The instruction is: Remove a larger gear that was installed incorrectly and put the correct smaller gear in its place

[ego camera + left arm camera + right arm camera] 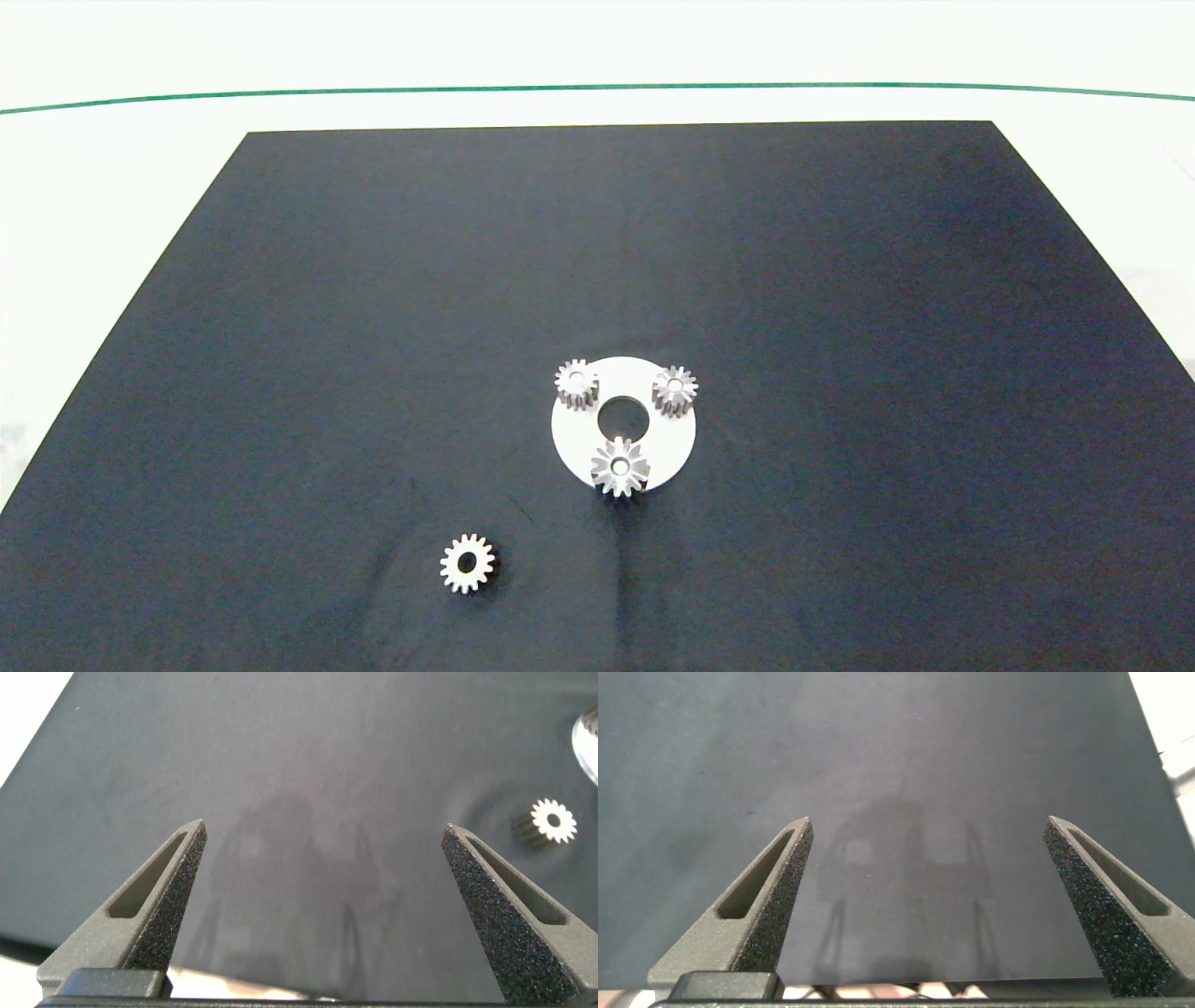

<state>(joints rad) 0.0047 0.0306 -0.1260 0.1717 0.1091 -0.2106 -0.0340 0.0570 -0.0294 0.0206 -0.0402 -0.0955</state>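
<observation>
Nothing had been grasped at this moment, so the job stood at its very first step, as I judged it: the larger gear point(620, 467) still sat on the white round plate point(672, 439), at the plate's near edge, its long flared teeth spread like a star around a round centre hole. Two small blunt-toothed gears occupied the plate's far side, one at the left point(576, 384) and one at the right point(674, 389), with the plate's own round hole point(624, 418) between the three. The smaller gear point(467, 563) lay flat and loose on the black mat point(373, 280), nearer the camera and off to the left of the plate, well apart from it; the left wrist view caught it too point(553, 819), bright against the dark cloth. Neither arm showed in the head view. The left gripper point(322, 863) hung above bare mat with its fingers spread wide and nothing between them, and the right gripper point(926, 859) did the same over another bare stretch. The finger pads point(177, 896) looked coarse and grainy, like dark foam, on grey tapered backs with a slot. The mat was matte with faint creases near the loose gear; the gears were shiny cut metal. The next move would call for one gripper to reach the plate and close across the star gear's tooth tips without knocking its neighbours
</observation>
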